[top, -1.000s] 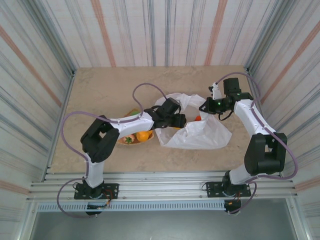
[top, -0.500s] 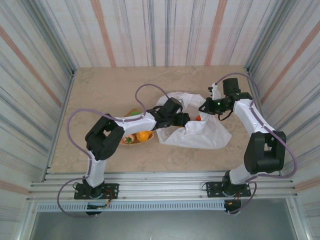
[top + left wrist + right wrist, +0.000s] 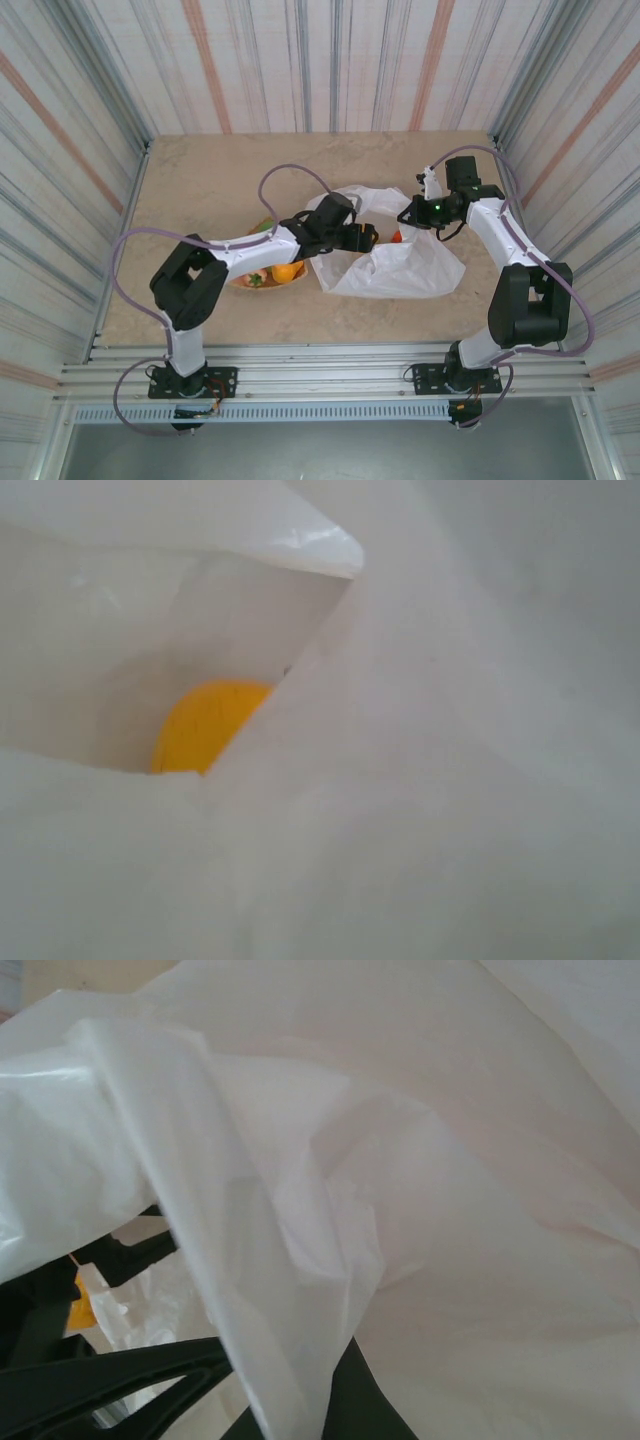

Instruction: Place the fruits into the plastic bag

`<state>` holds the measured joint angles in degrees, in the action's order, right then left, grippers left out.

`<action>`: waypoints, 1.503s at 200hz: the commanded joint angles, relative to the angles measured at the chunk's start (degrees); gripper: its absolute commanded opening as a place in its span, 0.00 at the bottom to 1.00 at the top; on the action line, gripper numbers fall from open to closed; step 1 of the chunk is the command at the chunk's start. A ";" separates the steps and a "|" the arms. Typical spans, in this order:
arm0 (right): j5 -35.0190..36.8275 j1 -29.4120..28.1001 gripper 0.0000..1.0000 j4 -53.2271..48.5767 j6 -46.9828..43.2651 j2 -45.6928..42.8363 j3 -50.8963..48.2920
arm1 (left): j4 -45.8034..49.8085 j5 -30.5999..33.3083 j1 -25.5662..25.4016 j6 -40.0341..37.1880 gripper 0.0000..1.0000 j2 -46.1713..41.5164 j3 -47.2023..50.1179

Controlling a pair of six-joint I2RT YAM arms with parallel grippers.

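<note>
The white plastic bag (image 3: 400,265) lies crumpled at mid-table. My left gripper (image 3: 367,238) reaches into its mouth from the left and stands open, holding nothing. In the left wrist view plastic (image 3: 450,780) hides the fingers, and a yellow fruit (image 3: 200,730) lies loose ahead behind a fold. An orange fruit (image 3: 397,237) shows inside the mouth. My right gripper (image 3: 412,215) is shut on the bag's upper edge and lifts it; film drapes over it (image 3: 335,1390). An orange fruit (image 3: 288,271), a reddish one (image 3: 258,279) and a green one (image 3: 265,226) sit on the plate.
The tan wooden plate (image 3: 240,284) lies just left of the bag, under the left forearm. Corrugated walls close in the table on three sides. Bare tabletop stretches behind the bag and at the far left.
The left gripper has risen a little in the bag's mouth, and the left elbow has swung left. The right arm and the lifted bag edge have not moved.
</note>
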<state>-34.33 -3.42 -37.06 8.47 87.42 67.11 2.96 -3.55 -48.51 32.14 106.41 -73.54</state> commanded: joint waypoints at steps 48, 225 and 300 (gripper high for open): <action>0.75 -0.14 0.00 -0.03 0.06 0.46 -0.79 | 4.35 -5.60 4.47 -4.48 0.90 -15.07 8.69; 0.57 -0.53 0.00 0.23 0.52 0.15 -0.15 | 33.41 -7.45 27.82 -12.89 0.90 -39.61 14.12; 0.57 -0.22 0.00 -0.30 -0.18 -0.30 -0.38 | 34.15 -1.77 28.30 -15.77 0.94 -16.88 4.10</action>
<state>-34.13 -3.51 -37.04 8.47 87.42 67.09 35.83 -7.49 -20.36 18.22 85.17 -66.22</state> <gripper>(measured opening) 0.046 0.937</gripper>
